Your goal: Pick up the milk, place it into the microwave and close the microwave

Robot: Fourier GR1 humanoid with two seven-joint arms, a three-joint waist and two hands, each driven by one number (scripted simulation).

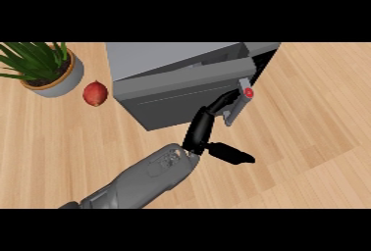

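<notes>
Head view: one hand (205, 126) — which arm, unclear — fingers straight against the microwave (174, 73) door (190, 95), holding nothing. Milk not visible — possibly inside. Plant (45, 66) and red fruit (95, 93) on counter (304, 122).

Microwave (174, 81): grey box, set at an angle on the wooden worktop (304, 122), top centre of view. Door (185, 95) nearly shut, slightly ajar at its right edge, dark gap showing; milk not visible.

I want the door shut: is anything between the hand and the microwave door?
Nothing visible. The black left hand has straight fingers reaching the grey box-shaped microwave's nearly shut door, beside its grey handle. No milk shows.
</notes>
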